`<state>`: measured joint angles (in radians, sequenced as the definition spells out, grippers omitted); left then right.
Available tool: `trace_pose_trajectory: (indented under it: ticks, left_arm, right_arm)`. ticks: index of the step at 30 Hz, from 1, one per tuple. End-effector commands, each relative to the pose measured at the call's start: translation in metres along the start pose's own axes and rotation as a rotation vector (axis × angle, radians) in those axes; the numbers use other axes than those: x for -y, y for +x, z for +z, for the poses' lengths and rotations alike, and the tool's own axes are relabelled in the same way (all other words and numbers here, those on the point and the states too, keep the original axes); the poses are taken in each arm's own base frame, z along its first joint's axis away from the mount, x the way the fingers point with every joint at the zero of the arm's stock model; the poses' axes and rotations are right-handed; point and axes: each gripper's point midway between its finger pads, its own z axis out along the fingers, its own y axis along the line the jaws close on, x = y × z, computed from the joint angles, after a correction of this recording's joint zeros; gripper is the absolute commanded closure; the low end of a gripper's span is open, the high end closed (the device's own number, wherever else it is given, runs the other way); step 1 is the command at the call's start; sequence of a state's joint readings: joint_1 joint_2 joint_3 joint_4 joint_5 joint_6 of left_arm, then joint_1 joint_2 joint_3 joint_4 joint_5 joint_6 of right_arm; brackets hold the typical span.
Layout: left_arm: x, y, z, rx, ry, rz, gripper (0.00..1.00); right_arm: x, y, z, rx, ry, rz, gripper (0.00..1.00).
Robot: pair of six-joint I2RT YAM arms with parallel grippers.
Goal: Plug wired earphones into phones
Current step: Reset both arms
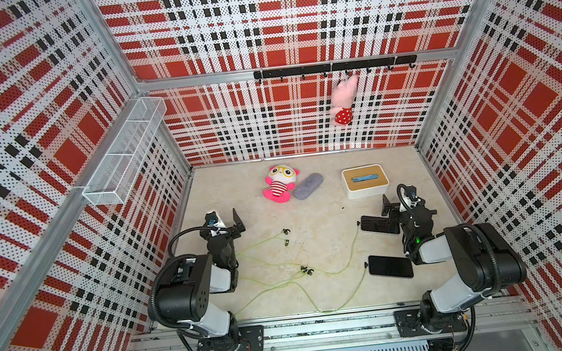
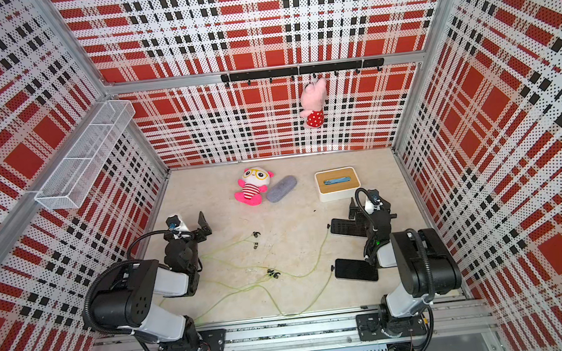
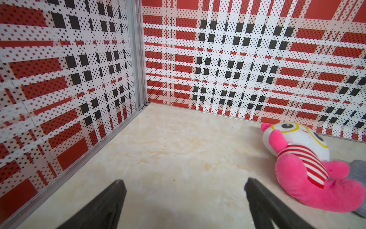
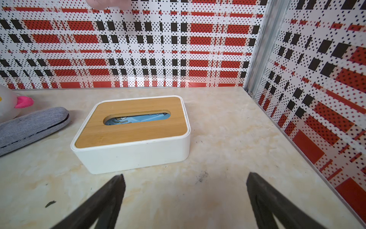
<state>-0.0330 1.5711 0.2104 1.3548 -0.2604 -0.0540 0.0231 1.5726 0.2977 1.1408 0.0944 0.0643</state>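
The phones are laid flat near the right edge of the table, one behind the other; the rear one is partly covered by the right arm. The earphones are spread in loose pale loops from the table's middle to its front edge, with the earbuds lying mid-table. A small black plug is seen at the inner short end of each phone – touching or just beside it; whether either is seated cannot be told.

The left gripper is held above bare table near the left edge, jaws wide apart and empty. The right gripper is likewise spread and empty, pointed toward the tissue box at the back.

The cables are judged light, limp and likely to drag or snag, so they are best taken by the stiff plug body, not the wire. The phones look glossy and thin – likely to slide when pushed, so each should be pinned across its long edges while a plug is pressed in.
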Motion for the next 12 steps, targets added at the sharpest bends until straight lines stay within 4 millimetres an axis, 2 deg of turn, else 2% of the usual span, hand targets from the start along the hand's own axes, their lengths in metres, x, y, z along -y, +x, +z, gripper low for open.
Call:
trace_pose_trajectory:
  ticks: [1,12]
  left_arm:
    - [-0.0025,-0.0103,0.0000,0.045,-0.023,0.010,0.02]
    - [-0.0030,-0.0104,0.0001,0.045,-0.024,0.010,0.02]
  right_arm:
    - [-0.0009,-0.0007,-0.0012,0.005,0.002,-0.003,0.00]
    - [-0.0024,-0.0006,-0.0004,0.001,-0.007,-0.008,0.00]
